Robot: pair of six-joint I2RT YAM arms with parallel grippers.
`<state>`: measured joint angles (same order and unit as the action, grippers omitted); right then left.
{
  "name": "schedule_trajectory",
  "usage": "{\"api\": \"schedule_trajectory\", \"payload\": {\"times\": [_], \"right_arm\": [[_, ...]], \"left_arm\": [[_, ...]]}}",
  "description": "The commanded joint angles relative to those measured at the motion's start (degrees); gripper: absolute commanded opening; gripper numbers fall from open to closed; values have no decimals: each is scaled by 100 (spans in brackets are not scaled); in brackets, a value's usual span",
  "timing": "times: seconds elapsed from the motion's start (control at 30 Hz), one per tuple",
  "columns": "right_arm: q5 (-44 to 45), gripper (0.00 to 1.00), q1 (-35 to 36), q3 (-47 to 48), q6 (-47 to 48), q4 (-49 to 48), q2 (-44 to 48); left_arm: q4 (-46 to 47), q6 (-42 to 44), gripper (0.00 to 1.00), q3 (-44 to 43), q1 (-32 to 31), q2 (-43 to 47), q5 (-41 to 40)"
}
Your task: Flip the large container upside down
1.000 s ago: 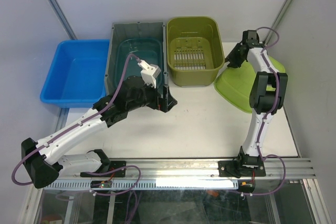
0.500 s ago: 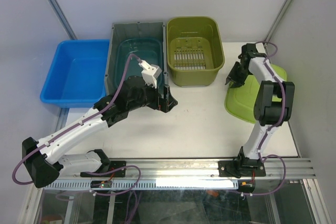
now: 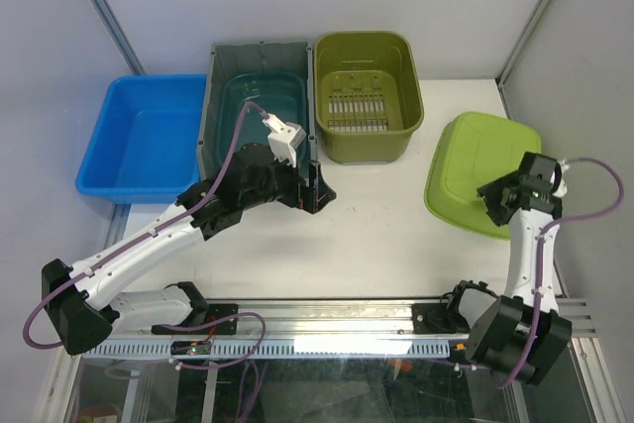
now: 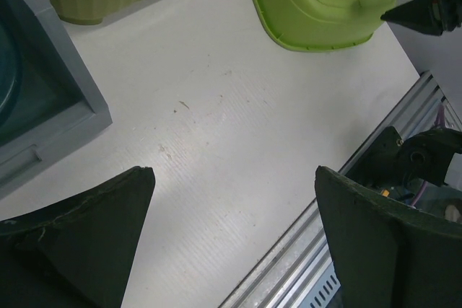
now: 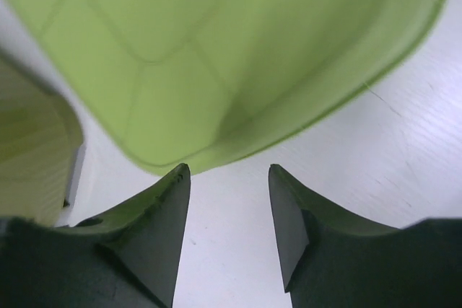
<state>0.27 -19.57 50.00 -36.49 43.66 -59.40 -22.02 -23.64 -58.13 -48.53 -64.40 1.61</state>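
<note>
The lime container (image 3: 480, 170) lies bottom-up on the table (image 3: 376, 225). The right gripper (image 5: 227, 172) beside it gapes empty, the left gripper (image 4: 232, 174) likewise. The grey bin (image 3: 211, 96) holds a teal tub (image 3: 260, 104).

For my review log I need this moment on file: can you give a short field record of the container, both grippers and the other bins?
target: lime-green container, base up, rim down on the table's right side
task state: looks done
right gripper: open, empty, by the container's near rim; contact unclear
left gripper: open, empty, over bare table
other bins: blue tub; grey bin with a teal tub inside; olive basket
</note>
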Motion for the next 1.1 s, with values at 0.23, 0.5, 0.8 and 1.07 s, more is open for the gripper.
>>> {"api": "schedule_trajectory", "payload": {"times": [0.23,0.5,0.8,1.07], "right_arm": [[70,84,-979,-1259,-1671,-714,874],[412,89,-1525,-1482,-2223,-1307,1484],[309,87,-1949,-1716,-2831,-2310,349],[315,65,-1878,-1537,-2640,-3208,-729]], "left_arm": [[142,52,99,2,18,303,160],[67,78,99,26,15,418,163],[66,141,99,-74,12,291,208],[62,200,99,-161,13,86,199]]}}
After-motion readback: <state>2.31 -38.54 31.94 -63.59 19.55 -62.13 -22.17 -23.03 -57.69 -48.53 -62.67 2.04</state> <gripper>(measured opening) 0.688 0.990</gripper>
